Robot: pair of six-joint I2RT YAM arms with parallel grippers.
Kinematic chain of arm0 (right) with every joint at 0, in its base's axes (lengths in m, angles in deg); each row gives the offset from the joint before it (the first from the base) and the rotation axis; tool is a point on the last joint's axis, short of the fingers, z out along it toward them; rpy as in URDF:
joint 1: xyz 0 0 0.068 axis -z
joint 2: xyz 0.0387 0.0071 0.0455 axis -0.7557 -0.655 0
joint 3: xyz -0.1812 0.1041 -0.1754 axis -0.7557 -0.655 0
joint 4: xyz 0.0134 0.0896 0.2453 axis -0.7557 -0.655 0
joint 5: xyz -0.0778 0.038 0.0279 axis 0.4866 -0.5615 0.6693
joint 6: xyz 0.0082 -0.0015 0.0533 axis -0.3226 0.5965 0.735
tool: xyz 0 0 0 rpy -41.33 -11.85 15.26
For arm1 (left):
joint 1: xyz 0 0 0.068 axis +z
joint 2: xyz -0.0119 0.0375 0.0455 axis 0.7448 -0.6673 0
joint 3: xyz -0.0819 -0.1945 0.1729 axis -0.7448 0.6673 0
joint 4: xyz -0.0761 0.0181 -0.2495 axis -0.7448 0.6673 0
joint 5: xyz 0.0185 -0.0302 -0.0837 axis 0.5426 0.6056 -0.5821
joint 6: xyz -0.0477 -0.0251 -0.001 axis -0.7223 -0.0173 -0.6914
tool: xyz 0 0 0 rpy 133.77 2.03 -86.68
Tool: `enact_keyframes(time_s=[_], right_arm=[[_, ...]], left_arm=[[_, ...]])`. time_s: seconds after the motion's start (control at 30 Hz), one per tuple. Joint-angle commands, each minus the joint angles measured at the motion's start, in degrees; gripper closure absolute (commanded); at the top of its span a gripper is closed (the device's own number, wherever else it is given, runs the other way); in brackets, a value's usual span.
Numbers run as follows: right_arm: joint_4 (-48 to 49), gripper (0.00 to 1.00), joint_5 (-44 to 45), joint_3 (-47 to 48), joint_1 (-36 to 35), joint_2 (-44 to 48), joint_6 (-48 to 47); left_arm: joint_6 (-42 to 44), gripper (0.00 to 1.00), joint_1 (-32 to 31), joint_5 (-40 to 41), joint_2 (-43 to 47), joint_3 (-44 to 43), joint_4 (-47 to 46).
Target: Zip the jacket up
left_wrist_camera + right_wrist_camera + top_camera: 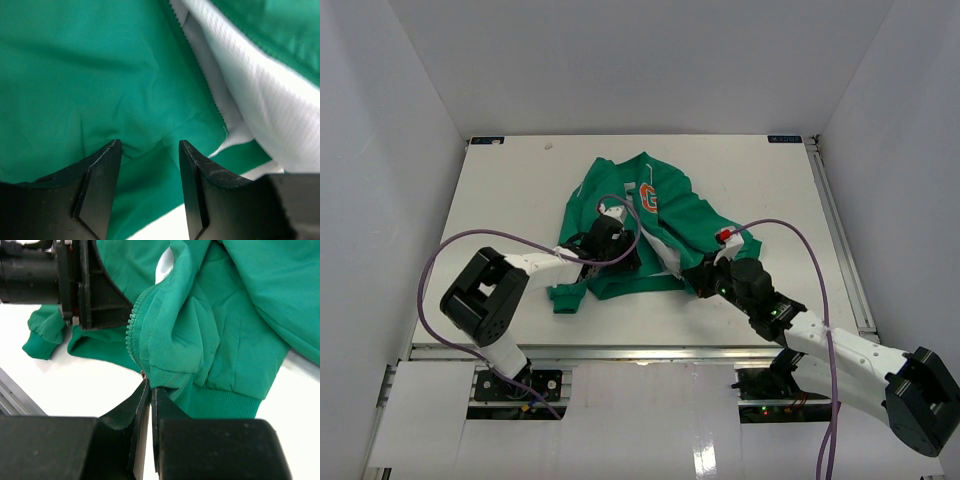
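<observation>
The green jacket (665,215) lies crumpled mid-table with its orange emblem (649,202) facing up and its front open. My left gripper (617,252) is open and low over the left front panel. In the left wrist view (150,150) its jaws straddle the ribbed hem, beside the zipper teeth (200,70) and the pale lining (250,85). My right gripper (694,276) is shut on the bottom corner of the right front panel. In the right wrist view (150,387) it pinches the hem at the lower end of the zipper teeth (132,335), lifting the fabric (225,330).
The white table (520,190) is enclosed by white walls on three sides. A metal rail (842,250) runs along its right edge. A green cuff (42,337) lies on the table to the left. Purple cables (790,232) arch over both arms.
</observation>
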Motion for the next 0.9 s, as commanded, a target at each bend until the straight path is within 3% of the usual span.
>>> enact_keyframes(time_s=[0.0, 0.1, 0.17, 0.23, 0.33, 0.4, 0.6, 0.77, 0.83, 0.87], right_arm=[[0.1, 0.92, 2.1, -1.1, 0.5, 1.4, -0.5], [0.1, 0.92, 1.9, -1.4, 0.6, 2.0, -0.8], [0.0, 0.92, 1.9, -1.5, 0.7, 2.5, -0.9], [-0.1, 0.92, 1.7, -1.6, 0.8, 3.0, -0.9], [-0.1, 0.92, 1.6, -1.8, 0.8, 3.7, -1.0], [-0.5, 0.92, 1.6, -1.9, 0.8, 4.2, -1.0], [-1.4, 0.92, 1.9, -1.9, 0.9, 5.3, -1.0], [-1.5, 0.92, 1.8, -2.1, 1.1, 5.5, -1.0], [-1.5, 0.92, 1.7, -2.0, 1.0, 5.3, -1.2], [-1.5, 0.92, 1.8, -2.0, 1.1, 5.2, -1.3]], left_arm=[[-0.3, 0.39, 0.1, 1.1, -3.4, -4.4, 2.8], [0.0, 0.38, 0.1, 3.3, -5.5, -4.5, 4.3], [0.3, 0.45, 0.1, 4.7, -6.5, -4.3, 6.0], [0.7, 0.57, 0.1, 6.6, -6.4, -4.3, 7.6], [1.0, 0.93, 0.3, 8.7, -5.9, -5.1, 10.7], [1.1, 0.99, 0.3, 10.0, -4.3, -5.7, 12.4], [0.4, 1.00, 0.7, 20.9, 1.7, -5.3, 18.9], [0.0, 1.00, 2.5, 21.5, 6.6, -2.8, 20.1], [1.5, 0.93, 2.5, 17.5, 8.6, -2.6, 18.7], [2.0, 0.74, 2.5, 14.0, 9.8, -2.5, 17.7]])
